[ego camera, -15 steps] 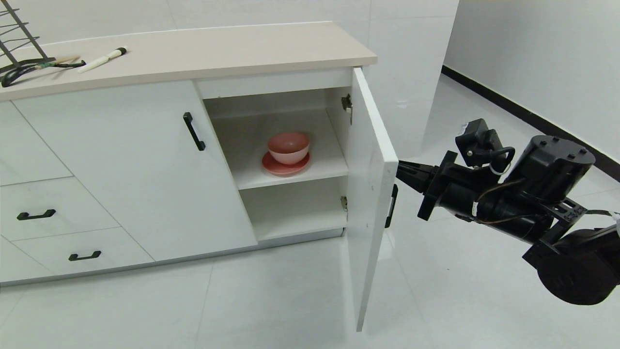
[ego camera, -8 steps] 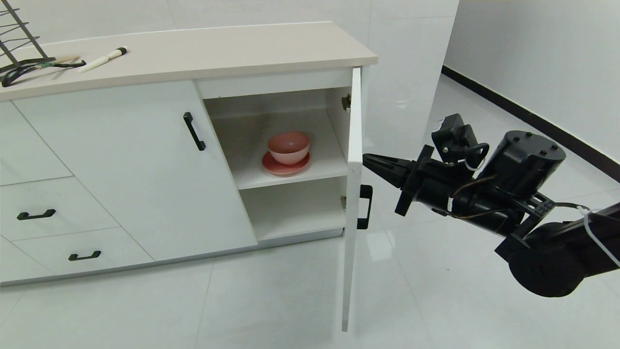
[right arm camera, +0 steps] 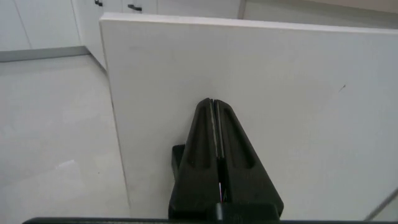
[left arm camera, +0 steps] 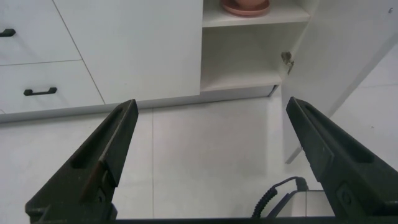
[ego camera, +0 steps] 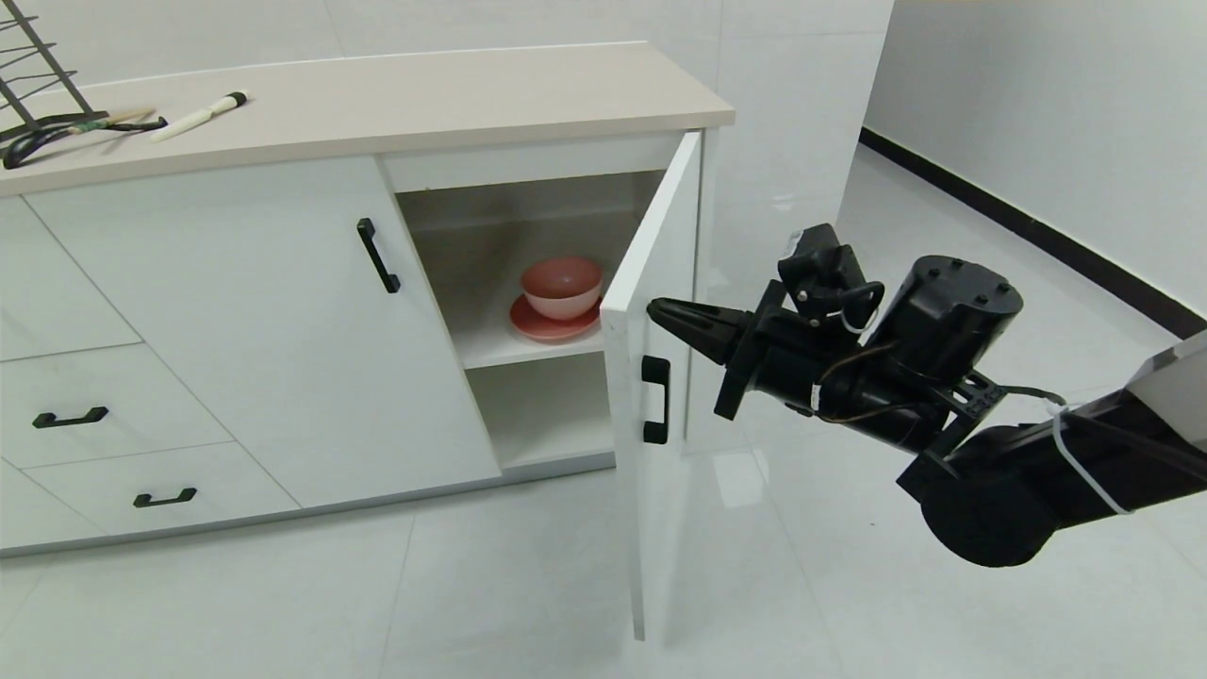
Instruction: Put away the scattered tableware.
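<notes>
Inside the white cabinet (ego camera: 264, 321), on the upper shelf (ego camera: 509, 351), a pink bowl (ego camera: 562, 286) sits on a pink plate (ego camera: 554, 323), so that tableware is put away. Up on the counter (ego camera: 424, 94), a white-handled tool (ego camera: 200, 115) lies beside a dark rack (ego camera: 38, 104). It may be a knife, but it is too far off to be sure.

The cabinet door (ego camera: 660, 453) stands half open. The right claw (ego camera: 663, 312) has its two fingers pressed tight together, with nothing between them. Its tip looks to touch the outer face of the door, just above the black handle (ego camera: 655, 400). In the right wrist view the fingertips (right arm camera: 214, 106) point straight at the flat white door (right arm camera: 298, 93).

The left claw (left arm camera: 211, 106) is spread wide and holds nothing. It hangs over the floor, facing the bottom of the cabinet.

The step in hand seems to be pushing the door shut. To do it well, the tip should stay near the handle side — far from the hinges — where a small push turns the door easily. The push should follow the door's curve so the tip does not slide off the edge or catch the handle. Going slow at the end will stop a slam — a bang could shake the bowl on its plate.
</notes>
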### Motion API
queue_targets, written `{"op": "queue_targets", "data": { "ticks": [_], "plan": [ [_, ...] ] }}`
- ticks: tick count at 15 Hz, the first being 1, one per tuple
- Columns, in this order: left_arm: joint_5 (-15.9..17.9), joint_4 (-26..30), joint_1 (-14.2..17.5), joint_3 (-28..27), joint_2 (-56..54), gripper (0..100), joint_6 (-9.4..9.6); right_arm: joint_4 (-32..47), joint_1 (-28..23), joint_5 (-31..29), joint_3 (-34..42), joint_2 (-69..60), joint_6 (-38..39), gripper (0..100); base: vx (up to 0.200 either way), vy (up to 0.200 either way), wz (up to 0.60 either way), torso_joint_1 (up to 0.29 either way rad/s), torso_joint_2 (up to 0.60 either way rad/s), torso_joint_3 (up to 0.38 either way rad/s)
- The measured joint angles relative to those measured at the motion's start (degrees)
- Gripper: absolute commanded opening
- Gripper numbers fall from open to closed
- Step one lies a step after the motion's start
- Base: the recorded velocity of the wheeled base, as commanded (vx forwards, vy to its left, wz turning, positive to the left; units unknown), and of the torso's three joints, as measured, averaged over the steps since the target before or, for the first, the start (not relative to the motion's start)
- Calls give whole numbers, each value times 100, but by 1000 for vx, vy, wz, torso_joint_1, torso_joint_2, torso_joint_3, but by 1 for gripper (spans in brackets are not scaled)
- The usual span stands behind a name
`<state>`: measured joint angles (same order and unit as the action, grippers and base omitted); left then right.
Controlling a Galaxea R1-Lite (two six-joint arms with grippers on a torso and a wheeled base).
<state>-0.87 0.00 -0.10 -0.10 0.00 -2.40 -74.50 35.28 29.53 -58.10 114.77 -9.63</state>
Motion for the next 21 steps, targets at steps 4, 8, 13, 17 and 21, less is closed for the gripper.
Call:
{"op": "queue_targets", "data": {
  "ticks": [4,8,13,17,21],
  "plan": [
    [0,0,2,0,0,100,-5,-4,206,0,-840,485,0,0,0,0,0,0,0,0],
    [-2,0,2,0,0,100,-5,-1,341,0,-1312,940,-2,0,0,0,0,0,0,0],
    [-4,0,0,0,0,100,-5,-1,471,-2,-1965,1362,-2,0,0,0,0,0,0,0],
    [-6,0,2,0,0,100,-2,-26,689,-7,-3027,1941,2,0,0,0,0,0,0,0],
    [-9,0,2,0,0,100,-2,-28,800,-13,-4176,2695,33,0,0,0,0,0,0,0]
  ]
}}
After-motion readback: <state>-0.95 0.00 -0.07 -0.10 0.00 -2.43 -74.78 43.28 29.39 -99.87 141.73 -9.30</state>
